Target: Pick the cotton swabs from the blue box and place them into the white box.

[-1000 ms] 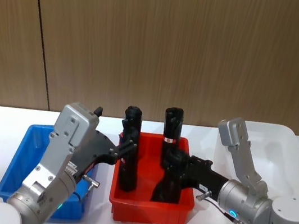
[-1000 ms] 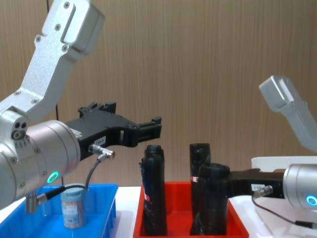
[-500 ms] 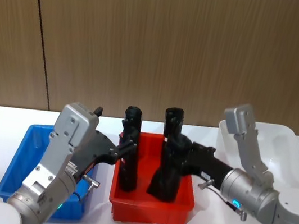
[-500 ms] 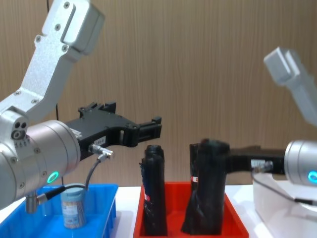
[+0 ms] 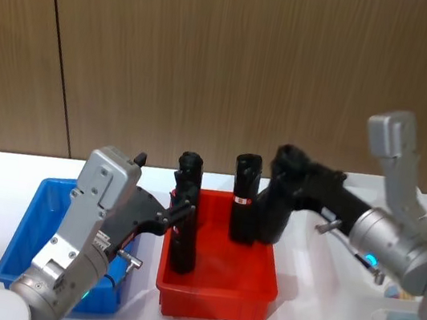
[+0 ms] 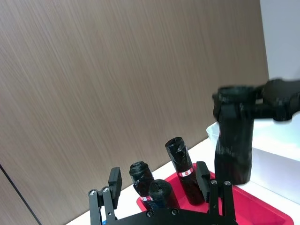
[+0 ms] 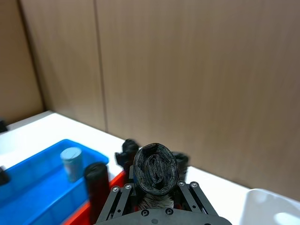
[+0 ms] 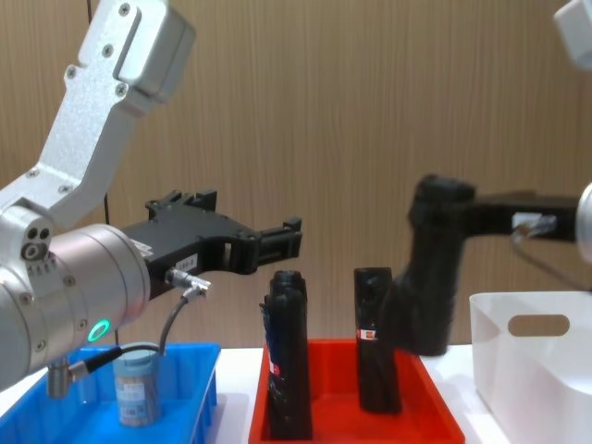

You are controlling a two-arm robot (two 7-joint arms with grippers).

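Your left gripper (image 8: 277, 242) hangs above the gap between the blue box (image 8: 199, 384) and the red bin (image 8: 435, 412), its fingers (image 6: 115, 180) spread apart with nothing between them. Below it and to its left, one jar of cotton swabs (image 8: 137, 387) stands upright inside the blue box, grey-blue lid up. Just under its fingertips, two black rolls (image 8: 289, 370) stand close together at the red bin's left side; a third roll with a red band (image 8: 375, 356) stands farther right in the same bin. Your right gripper (image 5: 293, 173) is clamped on a fourth black roll (image 8: 433, 268), lifted clear of the red bin's right edge. To the right of that gripper sits the white box (image 8: 532, 370), oval handle cut-out facing you; something pale lies in it, contents unclear.
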